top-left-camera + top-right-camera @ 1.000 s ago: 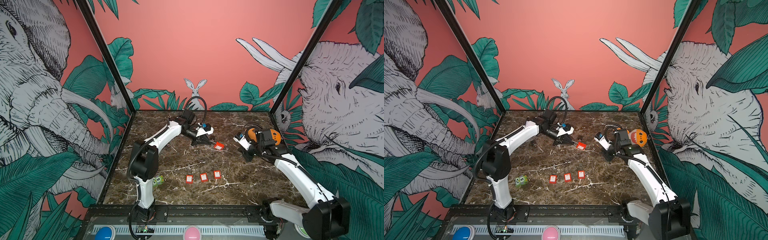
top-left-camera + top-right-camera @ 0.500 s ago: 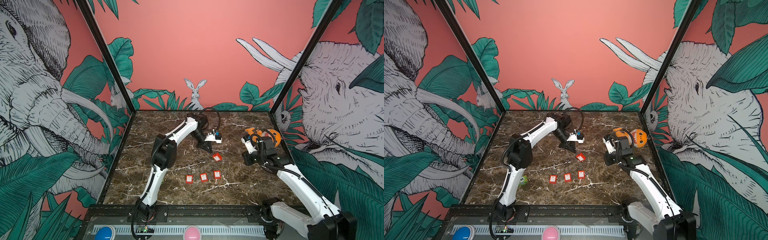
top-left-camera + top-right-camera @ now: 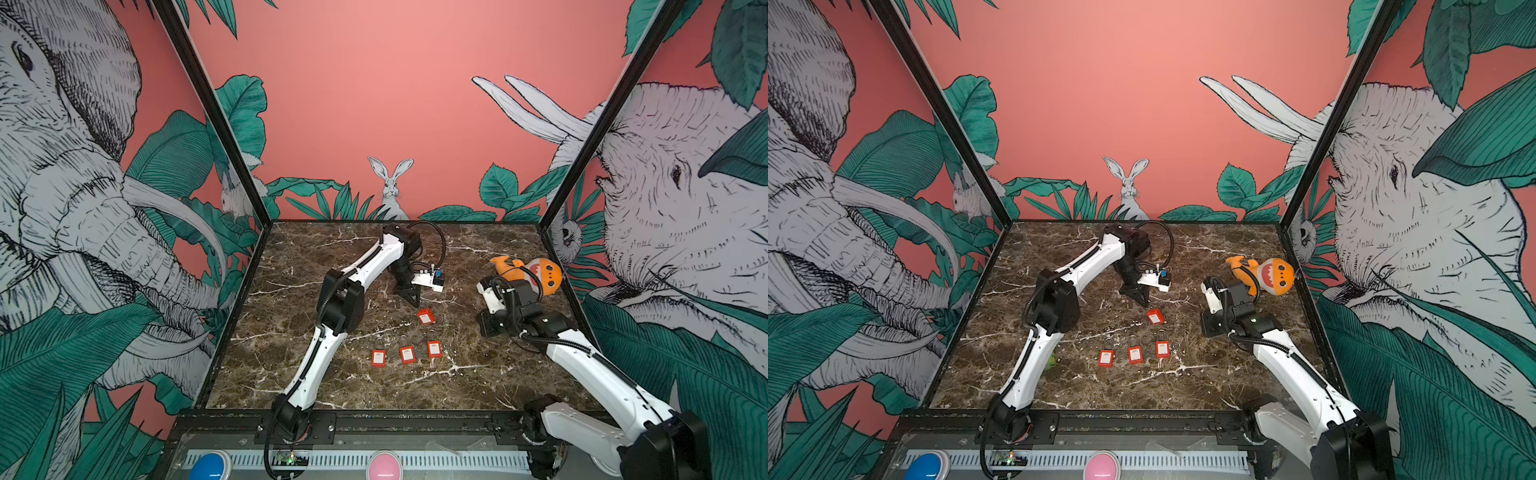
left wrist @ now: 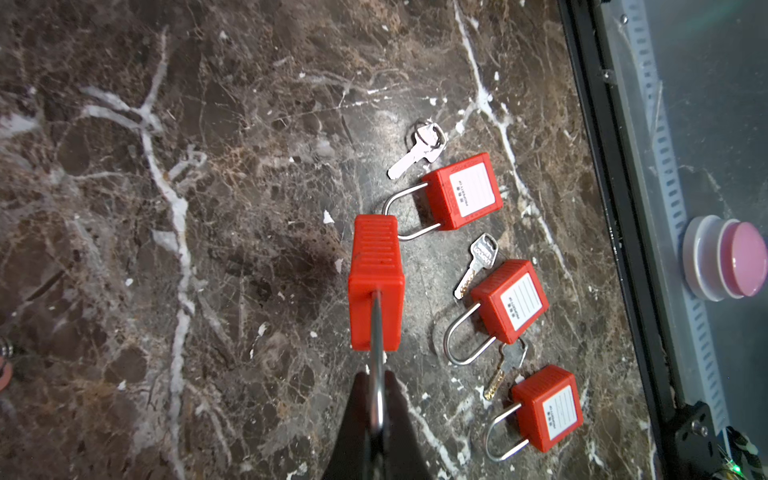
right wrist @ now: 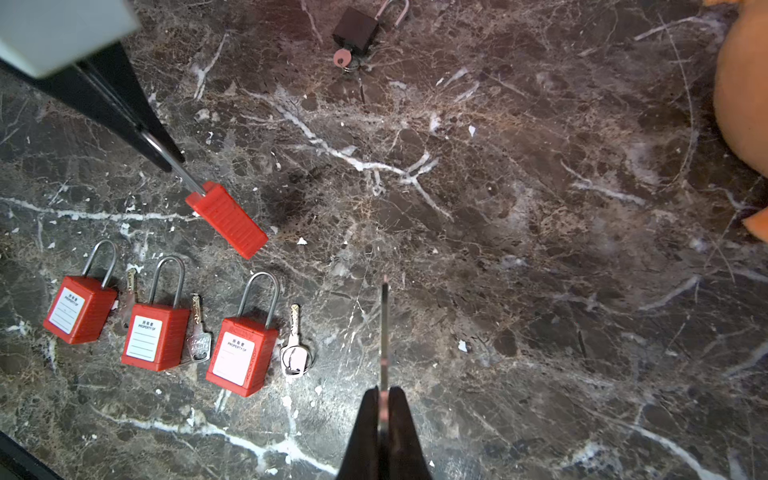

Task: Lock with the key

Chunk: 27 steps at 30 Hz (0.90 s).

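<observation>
Three red padlocks (image 4: 492, 320), white labels (image 4: 521, 302) reading "PROPERTY OF", beside left gripper (image 4: 376, 376): clamped on shackle of fourth padlock (image 4: 376, 282); right gripper (image 5: 384, 392): pinching key (image 5: 384, 324), edge-on

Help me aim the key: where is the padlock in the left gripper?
In a top view the held padlock is mid-table, shackle pinched in the left gripper, just behind the right end of the three-padlock row.
</observation>
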Available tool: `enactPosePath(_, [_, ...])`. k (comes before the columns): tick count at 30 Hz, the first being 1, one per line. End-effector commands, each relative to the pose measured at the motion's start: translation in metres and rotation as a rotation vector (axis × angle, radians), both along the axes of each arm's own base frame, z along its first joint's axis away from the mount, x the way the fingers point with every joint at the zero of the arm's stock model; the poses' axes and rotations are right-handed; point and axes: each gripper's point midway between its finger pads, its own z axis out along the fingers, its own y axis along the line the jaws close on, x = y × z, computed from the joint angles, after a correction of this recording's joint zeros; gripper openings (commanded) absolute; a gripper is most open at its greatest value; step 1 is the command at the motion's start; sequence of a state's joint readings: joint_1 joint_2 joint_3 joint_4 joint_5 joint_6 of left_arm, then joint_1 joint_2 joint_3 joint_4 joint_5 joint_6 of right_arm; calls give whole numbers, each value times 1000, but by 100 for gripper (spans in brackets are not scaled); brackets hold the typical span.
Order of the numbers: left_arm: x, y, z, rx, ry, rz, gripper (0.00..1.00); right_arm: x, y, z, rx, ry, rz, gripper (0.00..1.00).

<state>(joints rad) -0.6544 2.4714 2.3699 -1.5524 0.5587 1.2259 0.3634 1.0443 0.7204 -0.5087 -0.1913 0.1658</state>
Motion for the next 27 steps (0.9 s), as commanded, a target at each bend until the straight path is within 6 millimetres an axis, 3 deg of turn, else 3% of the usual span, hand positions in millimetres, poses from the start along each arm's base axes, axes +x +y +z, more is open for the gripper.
enactPosePath(1, [-7,6,5,46,7,-13,0,6,7,-2,35,-9,-23,0])
enactPosePath(17, [-14,-4,-7,58,46,-6,0,9,20,-21,86,52,-27,0])
enactPosePath(27, [6,-12,-19,62,-37,29,17,14,26,-29,110,73,-42,0])
